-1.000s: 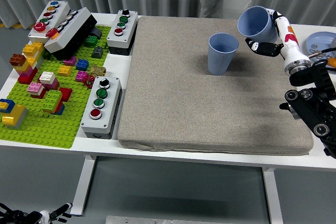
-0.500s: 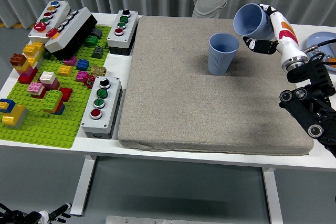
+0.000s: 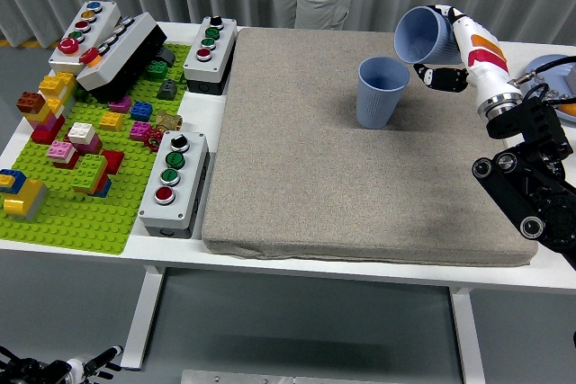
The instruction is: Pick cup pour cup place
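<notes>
The right hand [image 3: 447, 42] grips a blue cup [image 3: 421, 33], fingers closed around it, tilted with its mouth toward the lower left. A second blue cup [image 3: 381, 91] stands upright on the grey mat [image 3: 360, 186], just below and left of the hand.

Cups [image 3: 382, 92]: matt blue plastic, finely ribbed. Mat [image 3: 360, 177]: coarse grey woven cloth. Table [image 3: 270, 263]: smooth white. Building bricks [image 3: 81, 146]: glossy plastic.
</notes>
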Motion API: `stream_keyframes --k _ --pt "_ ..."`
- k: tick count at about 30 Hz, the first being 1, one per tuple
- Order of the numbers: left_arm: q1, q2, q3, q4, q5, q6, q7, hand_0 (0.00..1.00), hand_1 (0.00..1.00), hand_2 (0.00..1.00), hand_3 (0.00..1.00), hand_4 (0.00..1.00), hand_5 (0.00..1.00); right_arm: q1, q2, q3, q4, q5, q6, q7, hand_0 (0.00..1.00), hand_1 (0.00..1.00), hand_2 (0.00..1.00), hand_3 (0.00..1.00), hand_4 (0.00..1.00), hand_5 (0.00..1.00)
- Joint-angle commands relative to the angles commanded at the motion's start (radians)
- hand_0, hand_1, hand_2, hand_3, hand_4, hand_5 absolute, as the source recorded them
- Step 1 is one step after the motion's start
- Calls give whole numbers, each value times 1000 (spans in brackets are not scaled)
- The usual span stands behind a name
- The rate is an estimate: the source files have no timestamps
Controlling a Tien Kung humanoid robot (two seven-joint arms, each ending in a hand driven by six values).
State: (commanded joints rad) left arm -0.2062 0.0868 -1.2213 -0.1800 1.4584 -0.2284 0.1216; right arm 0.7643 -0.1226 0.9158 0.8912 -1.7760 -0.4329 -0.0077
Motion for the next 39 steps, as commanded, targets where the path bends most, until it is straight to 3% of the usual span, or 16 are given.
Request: stream_keyframes --k 19,39 --pt "-5 1 -9 0 6 0 2 848 859 890 787 594 998 18 -12 -42 2 -121 -5 -21 664 525 463 488 477 2" --pt "-2 3 -15 0 12 0 3 848 859 890 787 595 998 31 -27 -93 -3 -141 -16 -24 668 526 463 484 478 2"
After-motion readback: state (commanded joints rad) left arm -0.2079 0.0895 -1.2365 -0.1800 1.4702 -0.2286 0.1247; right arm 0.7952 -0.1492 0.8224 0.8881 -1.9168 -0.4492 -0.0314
